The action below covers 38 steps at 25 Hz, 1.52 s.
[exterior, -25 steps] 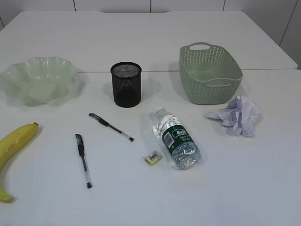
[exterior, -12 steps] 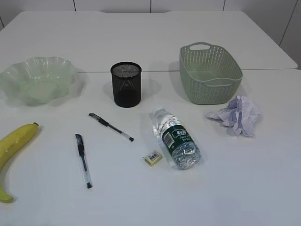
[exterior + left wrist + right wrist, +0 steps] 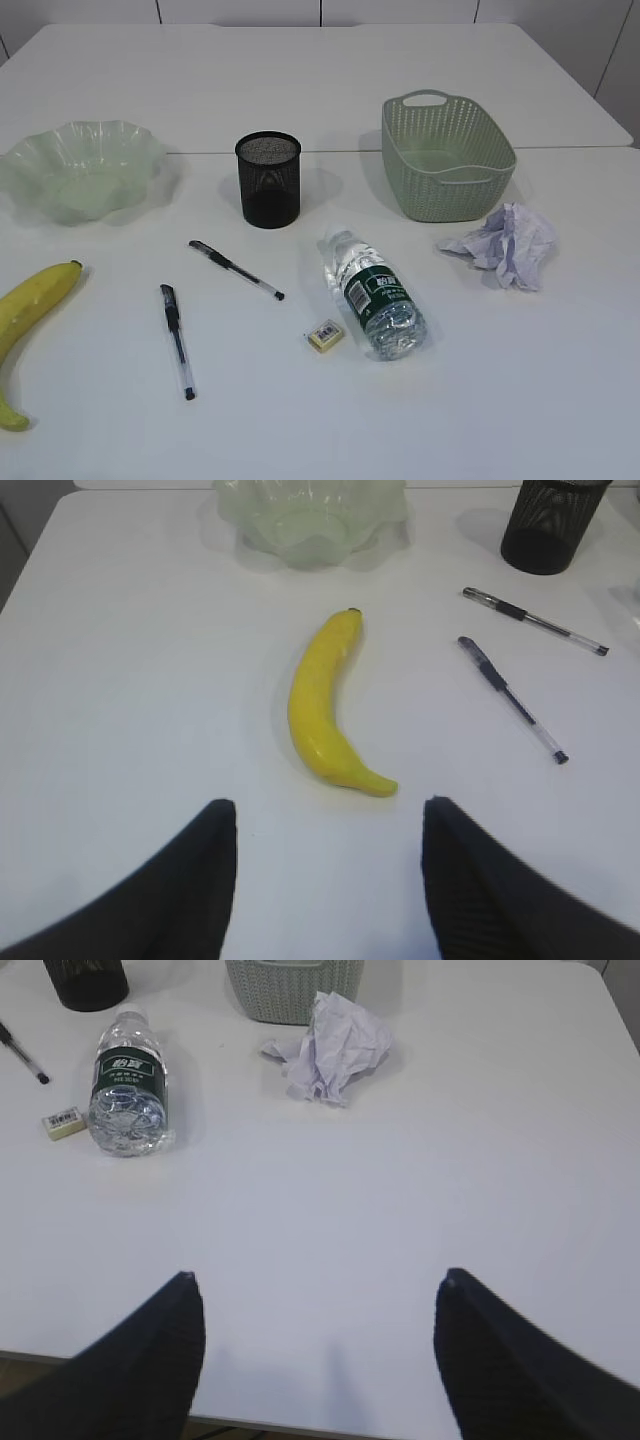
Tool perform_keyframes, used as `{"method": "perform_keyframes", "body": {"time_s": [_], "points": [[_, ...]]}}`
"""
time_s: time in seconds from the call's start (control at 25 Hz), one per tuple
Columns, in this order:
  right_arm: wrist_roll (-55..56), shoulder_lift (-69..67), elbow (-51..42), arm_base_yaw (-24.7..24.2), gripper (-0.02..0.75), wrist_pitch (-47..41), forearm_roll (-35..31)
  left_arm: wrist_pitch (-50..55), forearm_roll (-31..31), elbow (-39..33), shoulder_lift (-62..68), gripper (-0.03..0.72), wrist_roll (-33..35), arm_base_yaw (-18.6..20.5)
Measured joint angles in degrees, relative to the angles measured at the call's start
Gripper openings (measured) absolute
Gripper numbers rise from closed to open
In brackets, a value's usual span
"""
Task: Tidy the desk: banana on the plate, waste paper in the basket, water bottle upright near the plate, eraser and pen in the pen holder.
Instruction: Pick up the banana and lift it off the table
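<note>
The yellow banana [image 3: 320, 705] lies on the white desk [image 3: 300, 420], just ahead of my left gripper [image 3: 328, 805], which is open and empty. Beyond it stands the pale-green plate [image 3: 310, 515]. Two pens [image 3: 235, 269] [image 3: 176, 340] lie between the banana [image 3: 30, 320] and the water bottle [image 3: 372, 295], which is on its side. The small eraser [image 3: 325, 336] rests beside the bottle. My right gripper [image 3: 318, 1278] hangs open and empty over the desk's near edge, well short of the crumpled waste paper [image 3: 330, 1050]. The basket [image 3: 445, 155] and the black pen holder [image 3: 268, 180] stand behind.
A seam [image 3: 340, 152] crosses the desk behind the pen holder. The desk's front edge [image 3: 300, 1425] shows under my right gripper. Neither arm appears in the exterior view.
</note>
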State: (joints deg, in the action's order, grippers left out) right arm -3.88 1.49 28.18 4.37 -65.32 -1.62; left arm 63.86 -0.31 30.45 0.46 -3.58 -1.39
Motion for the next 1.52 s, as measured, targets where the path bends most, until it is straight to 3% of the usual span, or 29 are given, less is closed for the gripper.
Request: {"method": "perform_keyframes", "body": {"time_s": [0.2, 0.44, 0.6, 0.88, 1.52], "points": [[0.0, 0.0, 0.0, 0.0, 0.537, 0.0, 0.0, 0.0, -0.6, 0.0, 0.0, 0.417, 0.0, 0.0], [0.0, 0.0, 0.0, 0.0, 0.537, 0.1, -0.6, -0.3, -5.6, 0.0, 0.0, 0.415, 0.0, 0.0], [0.2, 0.0, 1.1, 0.0, 0.537, 3.8, -2.3, -0.5, -6.0, 0.0, 0.0, 0.415, 0.0, 0.0], [0.6, -5.1, 1.2, 0.0, 0.537, 8.7, -4.8, -8.8, -6.1, 2.6, 1.8, 0.415, 0.0, 0.0], [1.3, -26.6, 4.3, 0.0, 0.523, 12.7, -5.4, -17.3, -4.2, 5.8, 31.1, 0.398, 0.0, 0.0]]}}
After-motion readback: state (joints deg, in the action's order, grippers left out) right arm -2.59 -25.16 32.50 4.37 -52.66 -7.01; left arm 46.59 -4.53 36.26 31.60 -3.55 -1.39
